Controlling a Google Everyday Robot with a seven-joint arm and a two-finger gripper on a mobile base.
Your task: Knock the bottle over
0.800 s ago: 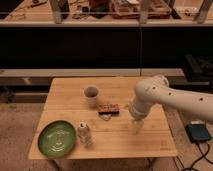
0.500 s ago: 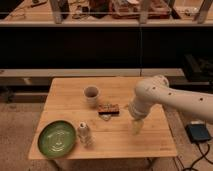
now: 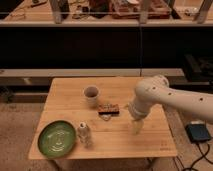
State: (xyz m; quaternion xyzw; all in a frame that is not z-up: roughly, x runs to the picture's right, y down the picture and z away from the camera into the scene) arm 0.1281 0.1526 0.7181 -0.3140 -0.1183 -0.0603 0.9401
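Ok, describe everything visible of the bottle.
The bottle is small, slim, whitish and translucent-looking, likely plastic, with a narrower top. It stands upright on the wooden table, near its front edge, just right of the green plate. Nothing grips it; the end effector hangs well to its right.

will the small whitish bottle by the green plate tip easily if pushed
Probably yes: the small whitish plastic bottle stands upright, slim and narrow-based. It looks light, so might skid. The gripper hangs above the wooden table, apart from it.
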